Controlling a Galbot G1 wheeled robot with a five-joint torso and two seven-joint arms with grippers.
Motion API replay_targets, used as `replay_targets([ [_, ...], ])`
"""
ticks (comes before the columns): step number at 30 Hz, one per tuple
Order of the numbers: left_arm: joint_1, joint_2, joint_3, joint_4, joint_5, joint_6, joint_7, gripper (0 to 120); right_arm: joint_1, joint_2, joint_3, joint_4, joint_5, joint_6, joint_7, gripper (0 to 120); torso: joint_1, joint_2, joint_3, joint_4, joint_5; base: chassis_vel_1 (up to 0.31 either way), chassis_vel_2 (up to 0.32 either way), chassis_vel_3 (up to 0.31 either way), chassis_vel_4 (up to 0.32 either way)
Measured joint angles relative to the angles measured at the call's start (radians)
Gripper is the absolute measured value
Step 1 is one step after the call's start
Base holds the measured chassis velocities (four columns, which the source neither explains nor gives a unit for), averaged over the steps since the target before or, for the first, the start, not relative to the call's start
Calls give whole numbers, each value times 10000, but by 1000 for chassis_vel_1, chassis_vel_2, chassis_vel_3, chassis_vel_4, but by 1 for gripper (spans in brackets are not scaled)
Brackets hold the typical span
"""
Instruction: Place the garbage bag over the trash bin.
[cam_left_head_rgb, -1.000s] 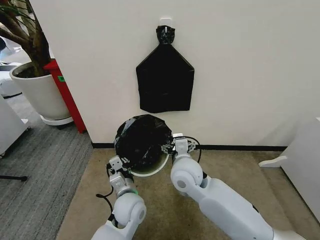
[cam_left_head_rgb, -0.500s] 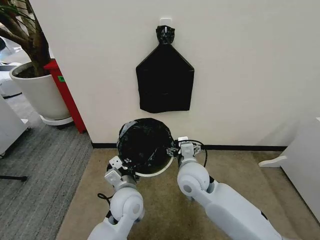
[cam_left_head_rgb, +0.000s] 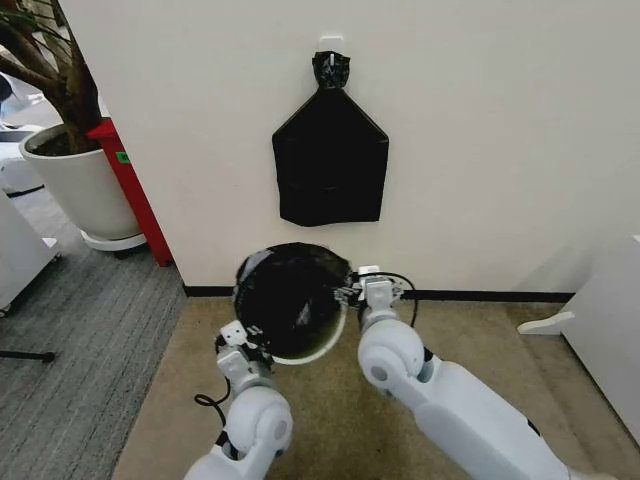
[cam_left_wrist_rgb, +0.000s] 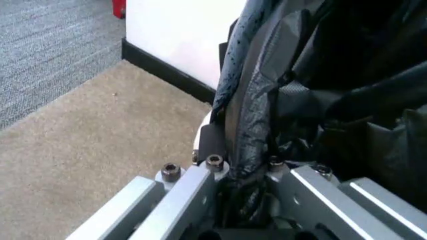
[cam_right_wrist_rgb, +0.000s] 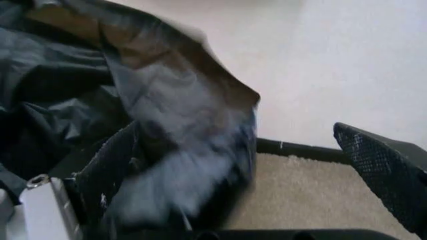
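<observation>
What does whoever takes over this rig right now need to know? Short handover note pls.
Left claw: at the near-left rim of the trash bin, shut on the garbage bag; the left wrist view shows film pinched between its jaws.
Right claw: at the bin's right rim, jaws spread, bag film draped over one finger.
Things: the bin stands on the carpet by the wall; the bag is spread across its mouth.
Done: bag opened and covering most of the rim.
Left: white rim is bare along the near-right edge; bag likely needs seating there, then release. The flat black bundle hanging on the wall is not part of the job.
</observation>
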Motion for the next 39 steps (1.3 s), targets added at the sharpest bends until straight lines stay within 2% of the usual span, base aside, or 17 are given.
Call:
replay_targets([
  [7, 81, 101, -176, -215, -147, -48, 56, 0, -74, -144, 113, -187, -290, 50, -196, 100, 0, 0, 0, 0, -1, 0, 0, 0, 0],
  [15, -4, 194, -427, -580, -727, 24, 1, 0, -758, -578, 593, -49, -544, 74, -488, 100, 0, 0, 0, -1, 0, 0, 0, 0, 0],
  [19, 24, 151, -497, -1161, -1905, 367, -277, 0, -1427, -765, 989, -24, -862, 160, -788, 100, 0, 0, -1, -1, 1, 0, 0, 0, 0],
  [29, -128, 35, -892, -1724, -3897, 545, -793, 0, -1919, -900, 991, 45, -1108, 206, -962, 100, 0, 0, 0, 0, -1, 0, 0, 0, 0],
  [35, -135, 15, -1034, -1768, -4339, 546, -939, 0, -2340, -832, 829, -10, -1479, 260, -1144, 100, 0, 0, 0, 0, -1, 0, 0, 0, 0],
  [39, -129, 33, -1015, -1675, -4194, 548, -942, 0, -2353, -822, 819, -3, -1525, 263, -1171, 100, 0, 0, 0, 0, -1, 0, 0, 0, 0],
])
